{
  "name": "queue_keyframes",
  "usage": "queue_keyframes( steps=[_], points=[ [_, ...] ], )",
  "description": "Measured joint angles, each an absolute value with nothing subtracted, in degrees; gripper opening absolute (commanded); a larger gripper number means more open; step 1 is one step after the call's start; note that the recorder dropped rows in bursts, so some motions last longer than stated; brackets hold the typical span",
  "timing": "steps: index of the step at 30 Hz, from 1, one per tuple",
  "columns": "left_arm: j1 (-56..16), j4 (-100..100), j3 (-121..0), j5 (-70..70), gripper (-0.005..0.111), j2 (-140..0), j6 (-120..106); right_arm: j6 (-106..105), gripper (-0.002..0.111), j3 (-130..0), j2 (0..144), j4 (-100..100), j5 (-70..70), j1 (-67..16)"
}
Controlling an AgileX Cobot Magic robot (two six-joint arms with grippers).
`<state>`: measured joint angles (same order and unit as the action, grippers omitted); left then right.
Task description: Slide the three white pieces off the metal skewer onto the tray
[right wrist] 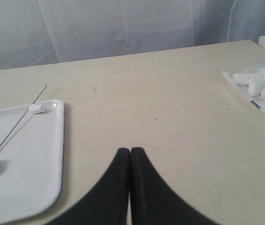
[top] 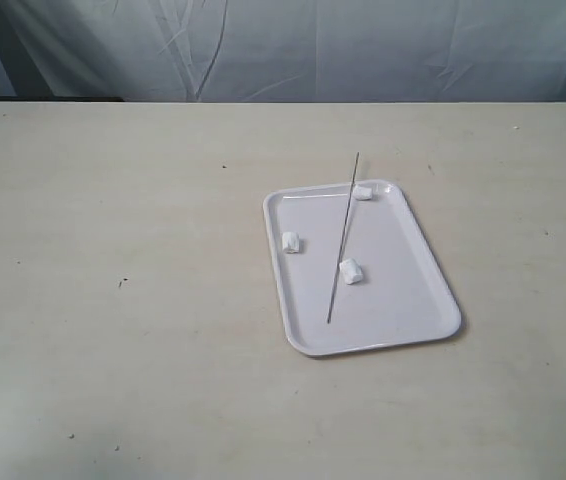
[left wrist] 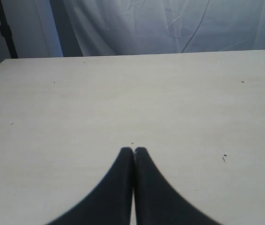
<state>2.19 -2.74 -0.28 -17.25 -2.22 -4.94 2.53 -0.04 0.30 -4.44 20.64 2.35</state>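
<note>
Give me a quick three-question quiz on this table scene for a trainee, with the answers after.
1. True or false: one end of the thin dark metal skewer sticks out past the rim of the flat white rectangular tray.
2. How many small white lumps lie on the tray? A two, B three, C five.
3. Fill in: the left black pincer and the right black pincer are both ___ (open or shut).

Key: 1 true, the far end passes the rim. 2 B. 3 shut, and neither holds anything.
</note>
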Motion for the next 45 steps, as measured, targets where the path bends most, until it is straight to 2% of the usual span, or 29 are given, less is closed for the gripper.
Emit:
queue_keyframes(
  steps=[45],
  points=[
    [2.2, -2.7, -0.3, -17.2, 0.0, -2.2, -5.2, 0.5, -0.001, 0.0, 0.3, -4.6, 20.8, 2.4]
  ],
)
